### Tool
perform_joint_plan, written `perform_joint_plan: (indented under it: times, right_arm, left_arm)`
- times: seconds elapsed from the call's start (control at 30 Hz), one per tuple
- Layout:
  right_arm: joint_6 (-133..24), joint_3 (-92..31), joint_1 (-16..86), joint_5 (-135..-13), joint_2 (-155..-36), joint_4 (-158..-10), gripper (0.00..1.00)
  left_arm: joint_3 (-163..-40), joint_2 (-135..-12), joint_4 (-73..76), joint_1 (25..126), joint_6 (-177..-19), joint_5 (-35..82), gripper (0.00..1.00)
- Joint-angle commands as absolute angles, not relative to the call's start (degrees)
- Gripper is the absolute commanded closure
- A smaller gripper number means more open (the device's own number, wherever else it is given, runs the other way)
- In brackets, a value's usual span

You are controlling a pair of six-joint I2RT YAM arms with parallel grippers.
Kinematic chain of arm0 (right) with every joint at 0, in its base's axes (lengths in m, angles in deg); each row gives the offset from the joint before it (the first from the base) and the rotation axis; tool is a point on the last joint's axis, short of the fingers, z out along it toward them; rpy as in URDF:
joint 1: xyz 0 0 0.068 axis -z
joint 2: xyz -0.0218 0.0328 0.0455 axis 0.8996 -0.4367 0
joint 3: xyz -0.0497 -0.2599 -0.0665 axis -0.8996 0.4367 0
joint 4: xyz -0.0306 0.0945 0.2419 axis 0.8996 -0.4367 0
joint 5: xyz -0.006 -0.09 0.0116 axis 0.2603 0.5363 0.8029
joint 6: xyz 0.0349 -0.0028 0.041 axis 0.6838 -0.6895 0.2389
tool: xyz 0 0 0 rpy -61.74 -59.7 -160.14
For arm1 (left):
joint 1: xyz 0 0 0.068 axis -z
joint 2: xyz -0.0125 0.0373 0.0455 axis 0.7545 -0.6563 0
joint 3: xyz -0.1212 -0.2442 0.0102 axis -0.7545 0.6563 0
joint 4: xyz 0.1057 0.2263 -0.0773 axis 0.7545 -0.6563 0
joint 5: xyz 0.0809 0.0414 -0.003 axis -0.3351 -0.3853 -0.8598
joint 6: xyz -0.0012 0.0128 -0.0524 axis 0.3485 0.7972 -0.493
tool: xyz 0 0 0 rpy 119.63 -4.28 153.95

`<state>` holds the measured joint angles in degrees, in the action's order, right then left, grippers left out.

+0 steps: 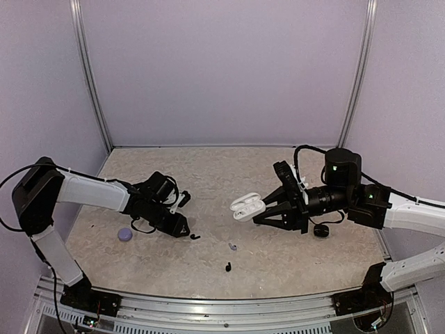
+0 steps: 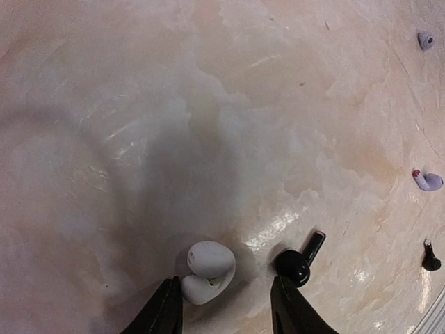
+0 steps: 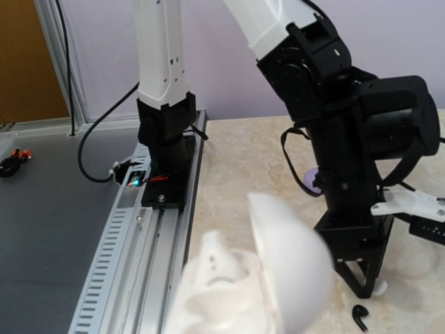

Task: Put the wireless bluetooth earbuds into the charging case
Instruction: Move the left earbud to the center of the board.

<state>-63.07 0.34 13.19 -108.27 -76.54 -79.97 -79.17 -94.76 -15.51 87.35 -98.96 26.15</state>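
Nearest you, a black earbud (image 1: 228, 266) lies on the marbled beige table (image 1: 229, 163). It is glossy, with a rounded bulb and a short stem. Just beyond it sits a lavender earbud (image 1: 232, 246), pale and smooth.

Further in, a second black earbud (image 2: 297, 263) lies flat, its bulb just beside one fingertip of your left gripper (image 2: 224, 296). That gripper is released. Its two dark, pointed fingers stand apart with their tips down at the table. A white earbud (image 2: 207, 270), smooth and pebble-like, lies between them, against one finger and clear of the other.

Your left arm reaches low and forward from its base, with the wrist pitched down. A small, round lavender case (image 1: 125, 234) rests on the table to its left.

Your right arm stretches in from the right side, its forearm roughly level and held above the table. The right gripper (image 1: 259, 212) is clenched on a white case (image 1: 248, 207) of glossy plastic with its lid hinged open. The right wrist view shows this case blurred, so I cannot tell whether an earbud sits inside.
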Motion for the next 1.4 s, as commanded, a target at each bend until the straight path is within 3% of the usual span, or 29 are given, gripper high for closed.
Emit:
perform_joint_plan:
  times: [0.0,0.37,0.67,0.97,1.37]
  right_arm:
    - [-62.95,0.39,13.66,-108.2,-75.41,-79.95,1.0]
    - [-62.95,-0.1,13.68,-108.26,-75.63,-80.13,1.0]
    - [-62.95,-0.12,13.68,-108.12,-75.69,-79.82,1.0]
    - [-62.77,0.03,13.66,-108.02,-75.56,-79.32,1.0]
    - [-62.66,0.33,13.7,-107.82,-75.15,-79.65,1.0]
  left_arm:
    - [-78.88,-95.01,-13.94,90.01,-100.8,31.28,0.57]
    - [-82.4,-95.12,-9.86,93.58,-104.36,38.35,0.62]
    - [-84.06,-87.13,-13.6,86.21,-94.03,30.54,0.66]
    - [-88.02,-94.26,-21.84,83.44,-84.27,28.95,0.75]
    - [-88.28,-100.42,-21.02,84.49,-83.34,32.01,0.78]
